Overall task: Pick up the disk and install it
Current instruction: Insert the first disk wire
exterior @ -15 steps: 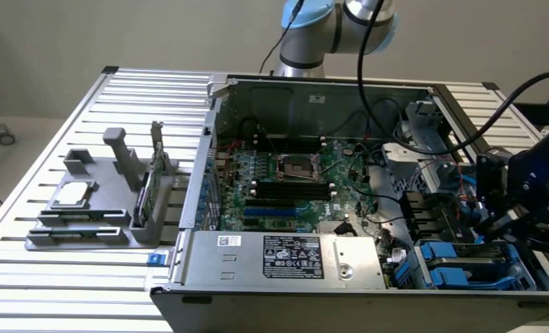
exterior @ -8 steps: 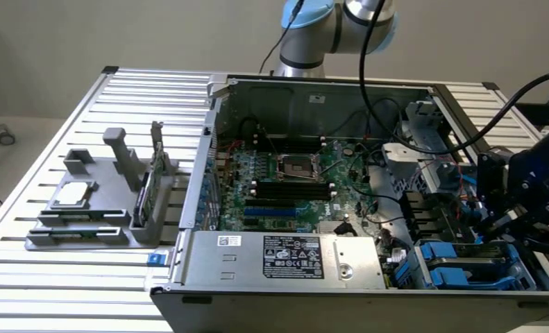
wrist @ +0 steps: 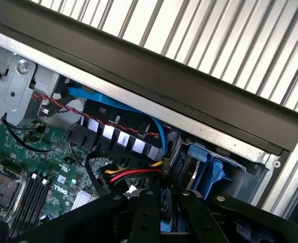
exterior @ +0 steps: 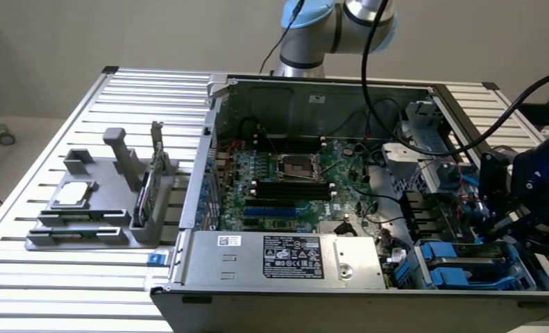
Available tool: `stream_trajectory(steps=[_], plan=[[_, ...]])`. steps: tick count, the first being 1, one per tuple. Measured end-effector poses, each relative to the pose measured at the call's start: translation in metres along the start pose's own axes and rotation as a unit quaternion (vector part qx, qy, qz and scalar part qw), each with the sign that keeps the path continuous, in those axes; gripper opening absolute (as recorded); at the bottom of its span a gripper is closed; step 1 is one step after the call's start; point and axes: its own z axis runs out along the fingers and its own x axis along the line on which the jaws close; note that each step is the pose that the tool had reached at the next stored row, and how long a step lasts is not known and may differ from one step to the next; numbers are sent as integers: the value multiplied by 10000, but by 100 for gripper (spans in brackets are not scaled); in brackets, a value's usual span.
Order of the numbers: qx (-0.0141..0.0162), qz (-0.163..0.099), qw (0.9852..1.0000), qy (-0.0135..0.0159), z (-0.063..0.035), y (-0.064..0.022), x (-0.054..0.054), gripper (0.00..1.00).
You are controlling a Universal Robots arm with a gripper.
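Presently the hand [exterior: 498, 225] hangs low over the corner of the open computer case [exterior: 284, 305] nearest the camera on the exterior view's right, a dark block with cables trailing off it. It is just beside the drive bay. It is nearly closed. Whether it is gripping anything, I cannot tell.

The disk [exterior: 452, 269] lies inside that drive bay, just beside the hand, and is recognisable by its blue carrier rails. Its metal face is mostly hidden. In the wrist view the same blue plastic [wrist: 205, 169] sits close against the case wall, just ahead of the hand [wrist: 161, 200]. A bundle of red, yellow and black wires [wrist: 133, 174] ends near it, and a blue cable [wrist: 113, 104] curves along the wall above.

Inside the case the motherboard [exterior: 284, 187] lies flat, with the labelled power supply [exterior: 284, 257] along the near edge.

The case rests on a slatted metal worktop [exterior: 89, 284]. Well apart from it, on the exterior view's left, a grey fixture [exterior: 80, 232] carries a small silver chip [exterior: 75, 194] lying flat and a thin green card [exterior: 147, 187] standing on edge

The arm [exterior: 321, 28] rises behind the case
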Motion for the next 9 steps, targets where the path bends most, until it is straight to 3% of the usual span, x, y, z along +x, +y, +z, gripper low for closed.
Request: stream_trajectory(steps=[9], plan=[[-8,208,9998,-39,-2,-6,-4,18]])
